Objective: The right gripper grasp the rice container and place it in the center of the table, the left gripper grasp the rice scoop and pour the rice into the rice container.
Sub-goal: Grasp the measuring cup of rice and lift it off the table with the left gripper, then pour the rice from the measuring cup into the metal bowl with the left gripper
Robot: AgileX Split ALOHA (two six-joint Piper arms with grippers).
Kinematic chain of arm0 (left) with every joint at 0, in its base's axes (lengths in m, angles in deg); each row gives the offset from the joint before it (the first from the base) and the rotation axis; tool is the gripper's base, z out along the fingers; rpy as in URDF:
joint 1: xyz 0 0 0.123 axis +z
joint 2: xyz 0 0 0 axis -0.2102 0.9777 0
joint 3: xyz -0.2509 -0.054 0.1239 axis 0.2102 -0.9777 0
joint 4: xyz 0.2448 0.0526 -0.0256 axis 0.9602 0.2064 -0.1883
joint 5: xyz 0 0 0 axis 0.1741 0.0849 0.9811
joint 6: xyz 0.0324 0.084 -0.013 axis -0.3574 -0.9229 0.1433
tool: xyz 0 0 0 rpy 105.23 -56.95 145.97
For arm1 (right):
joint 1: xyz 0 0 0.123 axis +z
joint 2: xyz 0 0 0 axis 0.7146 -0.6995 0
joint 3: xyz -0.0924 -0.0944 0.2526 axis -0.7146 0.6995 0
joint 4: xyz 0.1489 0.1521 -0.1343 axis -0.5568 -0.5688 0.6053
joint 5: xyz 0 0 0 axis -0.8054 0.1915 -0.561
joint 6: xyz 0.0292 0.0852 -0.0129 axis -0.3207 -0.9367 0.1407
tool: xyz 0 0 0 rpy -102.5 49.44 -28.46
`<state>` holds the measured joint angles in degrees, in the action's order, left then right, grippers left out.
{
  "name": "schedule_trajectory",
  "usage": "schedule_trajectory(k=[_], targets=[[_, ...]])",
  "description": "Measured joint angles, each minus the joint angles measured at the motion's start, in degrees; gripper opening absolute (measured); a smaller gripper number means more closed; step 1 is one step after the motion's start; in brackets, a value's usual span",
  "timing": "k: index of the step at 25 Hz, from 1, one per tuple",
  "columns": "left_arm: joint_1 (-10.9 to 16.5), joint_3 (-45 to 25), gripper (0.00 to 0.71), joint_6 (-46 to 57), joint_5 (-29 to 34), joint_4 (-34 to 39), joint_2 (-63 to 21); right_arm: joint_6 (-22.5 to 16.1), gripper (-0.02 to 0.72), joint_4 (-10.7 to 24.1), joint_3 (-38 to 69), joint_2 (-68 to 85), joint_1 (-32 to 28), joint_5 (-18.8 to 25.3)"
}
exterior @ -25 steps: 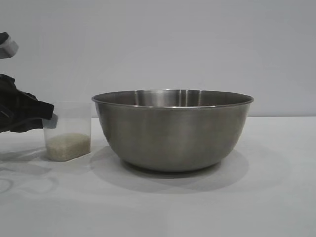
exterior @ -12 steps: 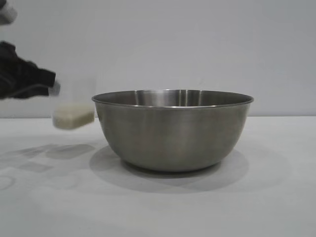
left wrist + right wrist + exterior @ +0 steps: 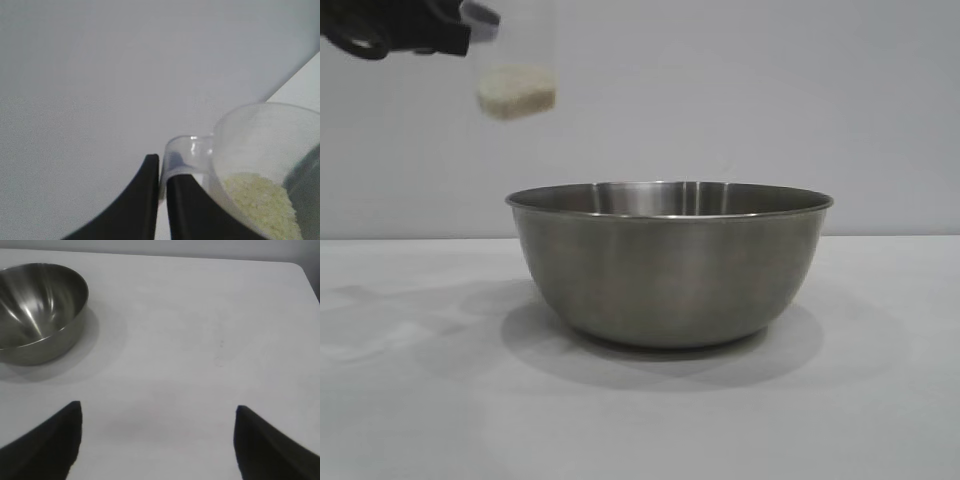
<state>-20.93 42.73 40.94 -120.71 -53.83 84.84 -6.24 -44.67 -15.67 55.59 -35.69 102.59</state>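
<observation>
**Rice scoop held aloft beside rice container**

Left gripper [image 3: 159, 172]: jaws pinching the handle of the rice scoop [image 3: 512, 62], held high, above and left of the rice container [image 3: 669, 262]. Rice [image 3: 516, 92]: layer in scoop bottom. Container: upright on table [image 3: 880, 400]. Right gripper [image 3: 157, 440]: jaws spread wide, above bare tabletop, well apart from container.

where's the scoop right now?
In the exterior view the scoop is in the air at upper left, held by the left claw, above and just left of the steel bowl, rice still inside.
</observation>
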Motion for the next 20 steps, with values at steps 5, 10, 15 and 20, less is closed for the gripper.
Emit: schedule_trajectory(k=[5,10,15,20], targets=[[0.00,6.77,0.000,-0.97,0.91,9.81,0.00,0.00,0.534,0.00,0.00,0.00,0.00,0.00],[0.00,9.99,0.000,-2.72,4.10,16.41,0.00,0.00,0.534,0.00,0.00,0.00,0.00,0.00],[-1.58,12.06,0.000,-9.95,6.43,19.40,0.80,0.00,0.534,0.00,0.00,0.00,0.00,0.00],[-5.90,12.98,0.000,-21.80,10.51,19.91,1.15,0.00,0.534,0.00,0.00,0.00,0.00,0.00]])
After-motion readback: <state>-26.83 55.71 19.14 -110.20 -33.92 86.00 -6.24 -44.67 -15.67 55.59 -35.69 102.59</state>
